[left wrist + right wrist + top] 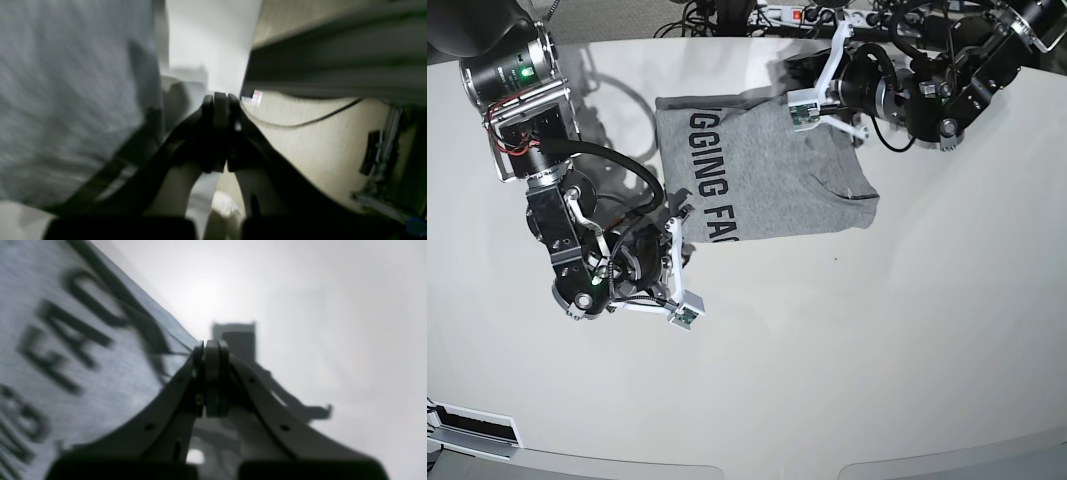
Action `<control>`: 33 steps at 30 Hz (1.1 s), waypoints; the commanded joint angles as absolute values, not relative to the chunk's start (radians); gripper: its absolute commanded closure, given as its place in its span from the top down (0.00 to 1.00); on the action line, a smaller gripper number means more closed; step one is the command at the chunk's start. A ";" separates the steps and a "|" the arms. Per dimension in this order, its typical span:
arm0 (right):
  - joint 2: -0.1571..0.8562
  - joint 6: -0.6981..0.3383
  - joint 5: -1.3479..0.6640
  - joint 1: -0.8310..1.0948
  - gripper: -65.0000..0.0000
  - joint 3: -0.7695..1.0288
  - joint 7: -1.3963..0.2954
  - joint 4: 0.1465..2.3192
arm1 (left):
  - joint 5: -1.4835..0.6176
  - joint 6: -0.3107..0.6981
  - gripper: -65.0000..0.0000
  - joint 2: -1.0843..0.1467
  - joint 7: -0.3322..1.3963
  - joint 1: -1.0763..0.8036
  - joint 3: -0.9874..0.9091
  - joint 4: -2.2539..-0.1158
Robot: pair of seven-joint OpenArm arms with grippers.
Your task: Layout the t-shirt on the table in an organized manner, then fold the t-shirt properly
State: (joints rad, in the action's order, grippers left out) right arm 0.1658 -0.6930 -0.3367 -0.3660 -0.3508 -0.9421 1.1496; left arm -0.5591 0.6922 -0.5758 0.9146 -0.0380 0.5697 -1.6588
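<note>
Two grippers hold the t-shirt (pixel 757 170) between them, and we take that shirt as our landmark. Nearest the camera in the base view, the right gripper (pixel 677 215) sits at the shirt's near-left corner, and in its wrist view the jaws are pressed fully together with the grey cloth's edge running into them, so we read it as clamped on the shirt. The printed black letters face up and run along the shirt's left side. On the nearer side of the shirt the table (pixel 847 360) is bare, glossy off-white, all the way to its curved front edge, which leaves wide free room on that side and to the shirt's right.

At the shirt's far edge, the left gripper (pixel 812 105) meets the cloth near its far right corner. Its wrist view is blurred, yet the dark fingers meet tip to tip with grey cloth just beside them; we see it closed, but whether it pinches the cloth we cannot tell from that view. The shirt's near edge rests on the table, its lower right corner making a small fold.

Beyond the shirt the table's far rim curves past, and behind it lie dark cables (pixel 727 15) and a power strip (pixel 782 14) on the floor.
</note>
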 commanded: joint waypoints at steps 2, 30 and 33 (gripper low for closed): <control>0.167 -0.698 -0.436 -0.396 0.00 -0.364 -1.004 1.164 | -0.570 0.698 0.00 -0.579 0.867 0.002 0.562 -1.616; 0.304 -0.698 -1.205 -0.035 0.00 -0.295 -1.378 1.449 | -0.283 0.609 0.00 -0.443 0.426 0.528 0.562 -0.995; 0.268 -0.698 -1.205 0.057 0.00 -0.224 -1.378 1.547 | -0.318 0.622 0.00 -0.450 0.440 0.569 0.562 -0.995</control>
